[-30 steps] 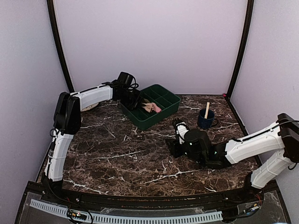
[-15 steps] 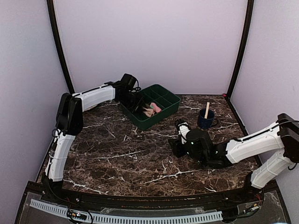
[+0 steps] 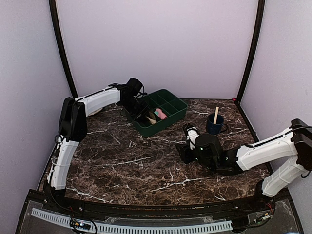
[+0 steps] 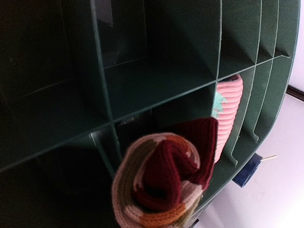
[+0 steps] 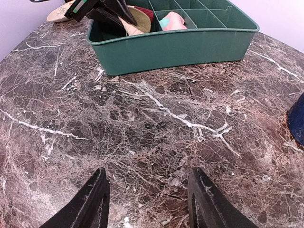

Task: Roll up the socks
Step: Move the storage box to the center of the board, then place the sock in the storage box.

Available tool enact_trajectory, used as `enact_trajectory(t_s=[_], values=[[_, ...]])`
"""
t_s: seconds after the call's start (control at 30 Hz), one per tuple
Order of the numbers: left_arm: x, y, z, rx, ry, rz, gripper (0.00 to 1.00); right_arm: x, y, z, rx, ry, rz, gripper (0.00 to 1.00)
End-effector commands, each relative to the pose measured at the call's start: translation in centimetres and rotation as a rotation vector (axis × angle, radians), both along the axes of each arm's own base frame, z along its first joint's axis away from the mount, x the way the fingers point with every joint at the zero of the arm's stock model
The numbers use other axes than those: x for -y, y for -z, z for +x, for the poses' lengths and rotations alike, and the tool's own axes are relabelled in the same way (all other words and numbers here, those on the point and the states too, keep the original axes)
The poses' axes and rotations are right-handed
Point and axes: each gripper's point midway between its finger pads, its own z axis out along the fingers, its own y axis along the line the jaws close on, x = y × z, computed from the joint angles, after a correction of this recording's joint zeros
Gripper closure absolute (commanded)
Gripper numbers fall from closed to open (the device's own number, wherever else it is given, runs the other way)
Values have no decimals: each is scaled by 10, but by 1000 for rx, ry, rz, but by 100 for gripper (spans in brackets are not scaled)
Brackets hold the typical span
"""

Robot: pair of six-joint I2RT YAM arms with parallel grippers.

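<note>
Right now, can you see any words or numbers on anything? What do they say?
None: no words, numbers or labels show on the green tray, the striped sock, the pink sock, the blue cup or the marble table.

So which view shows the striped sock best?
Left wrist: the striped sock fills the lower frame, its roll and maroon, beige and orange bands clear. Top external shows a small beige speck in the green tray; right wrist shows a sliver at the left gripper.
</note>
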Motion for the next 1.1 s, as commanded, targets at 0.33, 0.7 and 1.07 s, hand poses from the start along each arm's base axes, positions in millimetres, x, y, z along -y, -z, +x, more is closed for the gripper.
enact_trajectory(t_s=[0.33,0.7,1.07], values=[[-67,40,-93,-227,174,246,100,1,-17,3,17,8,43,47],[-109,28,-119,-253,146,283,100,-3,-25,3,20,4,59,47],[-113,41,-118,-297,168,334,99,-15,-23,1,10,-14,83,47]])
